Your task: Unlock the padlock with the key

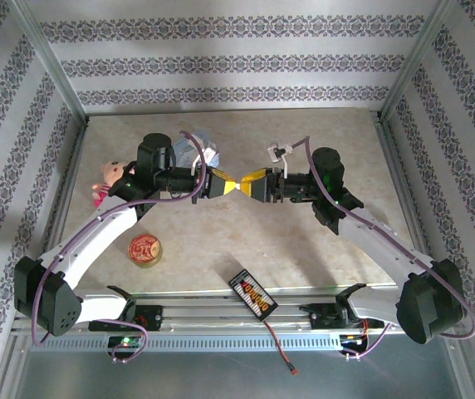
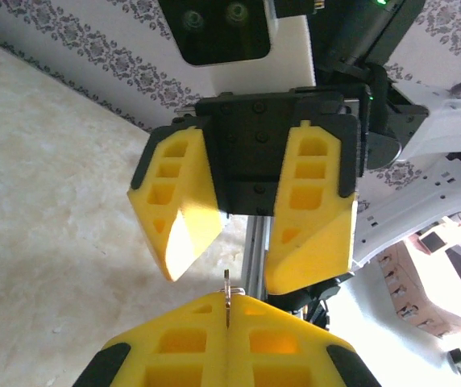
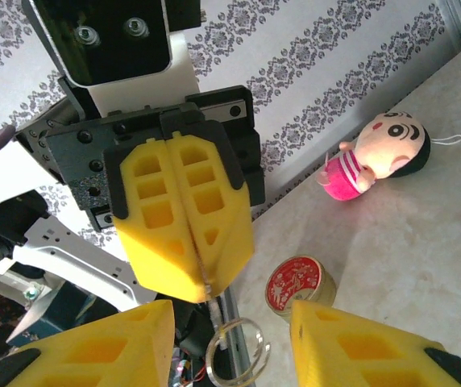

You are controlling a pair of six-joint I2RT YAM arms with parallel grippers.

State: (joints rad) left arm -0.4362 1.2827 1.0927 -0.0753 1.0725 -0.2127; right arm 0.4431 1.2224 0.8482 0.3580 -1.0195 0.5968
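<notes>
No padlock visible on counter (image 1: 221, 241), upper centre of overhead view, near right arm. Left pincer (image 2: 226, 305) clamped on key (image 2: 226, 289); right pincer (image 3: 230, 318) apart, ring (image 3: 234, 359) between its fingers (image 3: 351, 347). Risk: sloppy handover, thin key twists or drops.

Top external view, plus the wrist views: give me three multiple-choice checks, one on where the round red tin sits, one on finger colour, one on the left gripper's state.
1. The round red-and-gold tin sits:
A) beside the right arm's base
B) on the table by the left arm
C) between two fingers

2. The grippers' blocky fingers are:
A) yellow
B) blue
C) white

3. The left gripper is:
A) wide open
B) shut on nothing
C) shut on a thin silver metal key

Answers:
1. B, the tin lies on the tabletop next to the left forearm.
2. A, both wrist views show yellow.
3. C, its fingers press together with the key poking out.
</notes>
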